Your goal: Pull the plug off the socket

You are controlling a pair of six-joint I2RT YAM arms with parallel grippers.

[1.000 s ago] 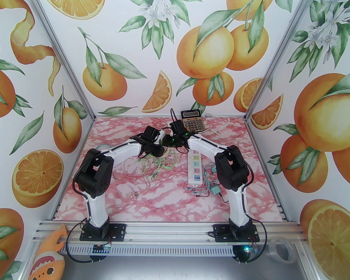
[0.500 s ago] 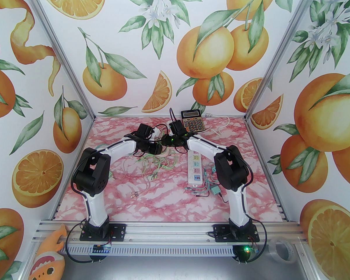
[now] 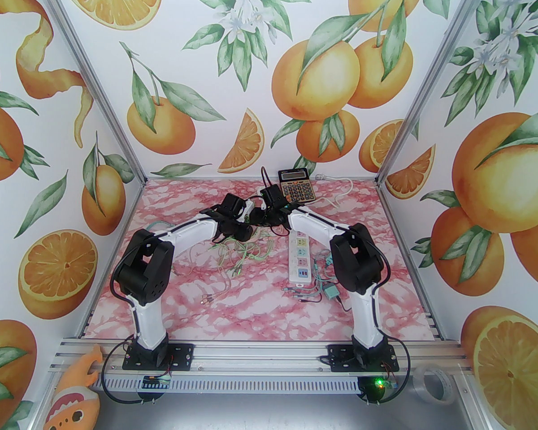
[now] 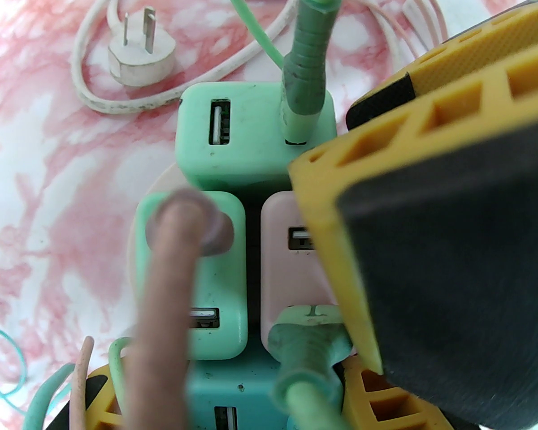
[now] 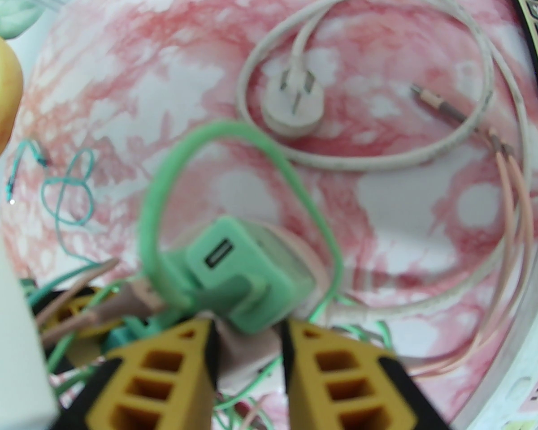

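Several USB charger plugs stand packed together in a round pale pink socket (image 4: pixel 158 185). A mint plug (image 4: pixel 251 141) carries a green cable (image 4: pixel 305 56); beside it stand a second mint plug (image 4: pixel 215 285) and a pink plug (image 4: pixel 280 258). My left gripper (image 4: pixel 237 401) has its yellow fingers (image 4: pixel 376 401) on either side of a teal plug (image 4: pixel 219 388) and looks shut on it. My right gripper (image 5: pixel 246 352) is shut on the pink plug (image 5: pixel 244 352), just behind the mint plug (image 5: pixel 246 280). From above, both grippers (image 3: pixel 253 217) meet at the back middle.
A loose white mains plug (image 4: pixel 141 58) and its cord (image 5: pixel 430 150) lie beyond the socket. A calculator (image 3: pixel 297 185) sits at the back, and a white power strip (image 3: pixel 299 255) lies under the right arm. Thin cables (image 3: pixel 237 258) and a small teal adapter (image 3: pixel 330 292) are scattered around.
The left arm swung left half a second ago and has come back to where it was. The right arm and both grips look unchanged.
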